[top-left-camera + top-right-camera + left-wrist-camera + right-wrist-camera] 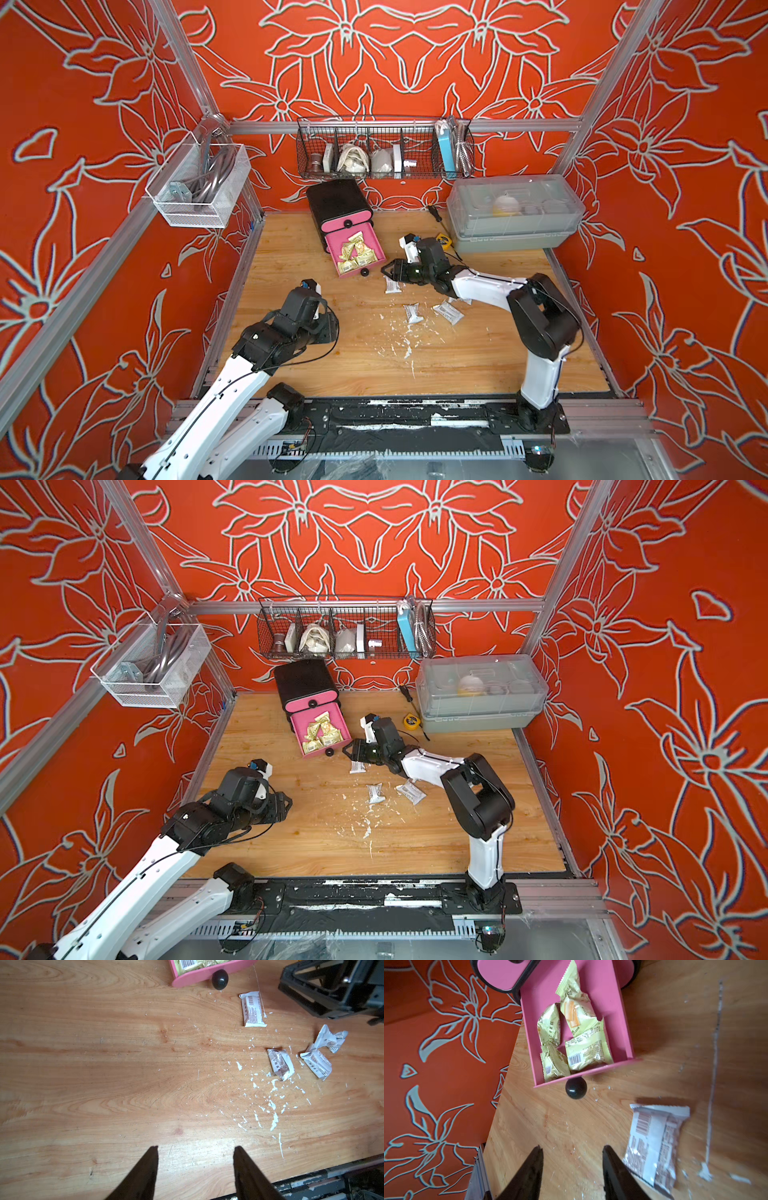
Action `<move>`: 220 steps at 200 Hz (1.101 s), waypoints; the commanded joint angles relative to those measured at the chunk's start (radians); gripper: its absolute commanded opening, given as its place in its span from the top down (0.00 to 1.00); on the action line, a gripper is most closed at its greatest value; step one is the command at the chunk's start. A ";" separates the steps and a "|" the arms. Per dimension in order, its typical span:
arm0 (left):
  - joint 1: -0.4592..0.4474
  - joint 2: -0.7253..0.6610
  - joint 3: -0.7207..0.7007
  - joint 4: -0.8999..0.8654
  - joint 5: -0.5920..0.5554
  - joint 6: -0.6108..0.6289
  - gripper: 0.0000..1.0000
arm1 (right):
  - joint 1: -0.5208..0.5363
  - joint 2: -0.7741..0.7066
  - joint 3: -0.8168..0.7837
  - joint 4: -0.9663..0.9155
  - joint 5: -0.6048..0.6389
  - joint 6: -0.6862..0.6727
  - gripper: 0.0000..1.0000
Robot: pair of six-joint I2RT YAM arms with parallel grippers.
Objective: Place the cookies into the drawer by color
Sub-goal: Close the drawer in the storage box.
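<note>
Fingers (143, 1174) of the left gripper (195, 1148) stand apart over bare wood with nothing between them. In both top views this gripper sits toward the lower left of the table (457, 365). The right gripper (572, 1147) also has its fingers (529, 1169) spread and holds nothing. It sits at mid-frame in the top views, just right of the open drawer's front.

The black chest (338, 201) stands at the table's far edge, upper centre of the frame. Its top pink drawer (347, 218) is shut. The open drawer (355, 253) below it is pulled well out and holds the yellow-gold packets (577, 1028). The right wrist view shows four of them, some overlapping, two with barcodes facing up.

Four white-silver packets (252, 1009) lie loose on the wood right of centre, among white flecks. One is just beside a right finger.

At upper right of the table a grey lidded box (515, 212) shows a pale yellowish round shape through its cloudy lid. A yellow tape measure (411, 721) lies just left of the box. On the back rail a black wire basket (384, 147) with dividers holds small pale items and, at its right end, a blue slab. At left a white mesh basket (199, 183) holds grey tubing.
</note>
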 commanded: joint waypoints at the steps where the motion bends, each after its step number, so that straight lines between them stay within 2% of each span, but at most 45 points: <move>1: -0.006 -0.024 -0.004 0.029 0.009 0.016 0.40 | 0.010 0.077 0.065 0.100 -0.027 0.013 0.50; 35: -0.006 -0.075 -0.021 0.064 0.033 0.018 0.35 | 0.030 0.189 0.113 0.189 -0.025 0.044 0.48; 79: -0.006 -0.103 -0.027 0.071 0.037 0.010 0.14 | 0.044 0.303 0.152 0.329 -0.049 0.099 0.43; 151: -0.004 -0.085 -0.026 0.072 0.040 0.009 0.13 | 0.056 0.396 0.219 0.364 -0.070 0.117 0.44; 200: -0.005 -0.096 -0.027 0.073 0.035 0.007 0.13 | 0.062 0.412 0.228 0.355 -0.070 0.124 0.47; 220: -0.004 -0.094 -0.027 0.073 0.035 0.007 0.13 | 0.065 0.413 0.226 0.358 -0.080 0.126 0.45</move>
